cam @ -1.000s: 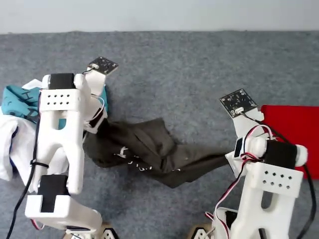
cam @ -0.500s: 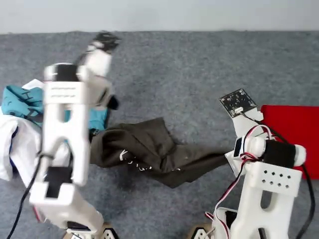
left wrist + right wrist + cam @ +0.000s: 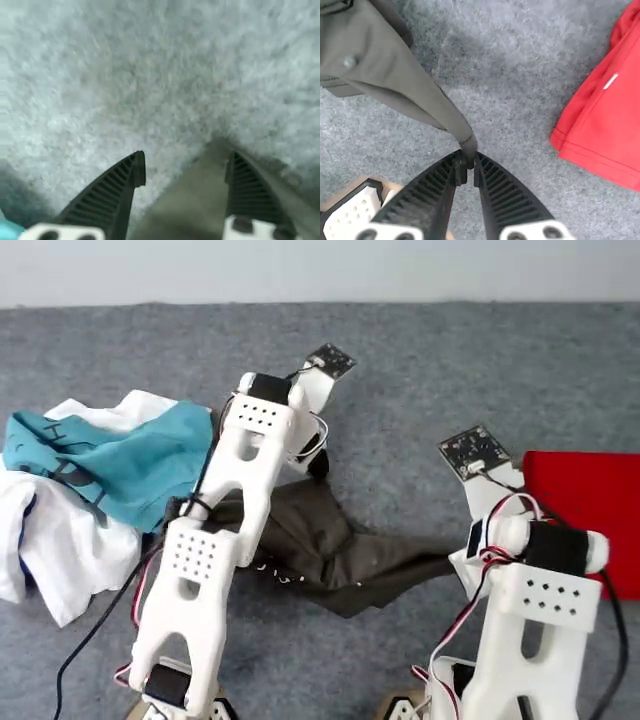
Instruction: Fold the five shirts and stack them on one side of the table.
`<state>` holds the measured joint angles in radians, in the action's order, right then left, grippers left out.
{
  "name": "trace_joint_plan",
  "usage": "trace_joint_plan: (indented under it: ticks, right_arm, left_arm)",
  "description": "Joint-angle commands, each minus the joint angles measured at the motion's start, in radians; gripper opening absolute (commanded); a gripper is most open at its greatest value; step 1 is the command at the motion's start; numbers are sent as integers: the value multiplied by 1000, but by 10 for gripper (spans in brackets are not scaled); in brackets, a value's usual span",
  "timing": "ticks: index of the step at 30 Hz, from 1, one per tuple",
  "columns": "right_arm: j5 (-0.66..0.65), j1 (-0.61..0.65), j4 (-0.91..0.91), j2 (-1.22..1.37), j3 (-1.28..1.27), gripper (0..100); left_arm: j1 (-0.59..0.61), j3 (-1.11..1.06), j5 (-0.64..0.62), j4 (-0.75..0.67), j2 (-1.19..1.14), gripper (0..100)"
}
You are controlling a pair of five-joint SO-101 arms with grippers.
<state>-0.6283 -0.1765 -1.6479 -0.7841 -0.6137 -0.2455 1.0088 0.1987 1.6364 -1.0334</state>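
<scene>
Black ribbed fingers (image 3: 432, 197) of the right end effector (image 3: 467, 167) are pressed almost together, pinching a rolled corner of the olive shirt (image 3: 380, 65) at their tips; from that pinch the cloth runs off in a taut narrow strip and widens away from the end effector. The left end effector (image 3: 186, 159) stands wide apart, low over the grey carpeted desk (image 3: 150, 75); a fold of the olive shirt lies against the inner face of one finger (image 3: 247, 192) and reaches into the gap, while the other finger (image 3: 112, 197) has bare carpet beside it; nothing is clamped between them.

From the high view the olive shirt (image 3: 320, 540) lies in the middle of the desk (image 3: 450, 370), between the two arms; its long axis runs across the desk from side to side; it is broad and crumpled at the left arm (image 3: 240, 470), which hides part of it, and tapers to a thin stretched point at the right arm (image 3: 545, 600). The cloth is dark olive, bunched in heavy folds, with a line of small white print near its near edge.

A teal shirt (image 3: 130, 465) lies rumpled on top of a white shirt (image 3: 50, 540) at the left side of the desk, just beside the olive one; a red shirt (image 3: 585, 500) lies flat at the right edge, next to the right arm; in the right wrist view carpet separates its hemmed edge from the olive strip.
</scene>
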Motion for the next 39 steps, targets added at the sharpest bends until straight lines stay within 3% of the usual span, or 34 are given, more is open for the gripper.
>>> trace_joint_plan:
  ticks: [1,5,16,22,27,39]
  right_arm:
    - [14,-13,44,-21,-23,10]
    - [14,-13,61,-21,-40,10]
    - [14,-13,61,-21,-41,10]
    - [14,-13,62,-21,-41,10]
    - [14,-13,62,-21,-41,10]
    - [14,-13,84,-22,-35,10]
  left_arm:
    - [-17,255,-15,121,-89,254]
    - [-21,291,-28,120,-114,254]
    - [-71,96,-28,120,-107,250]
    - [-75,82,-21,118,-109,148]
    - [-75,131,28,118,-106,8]
    - [-71,283,29,120,-71,13]
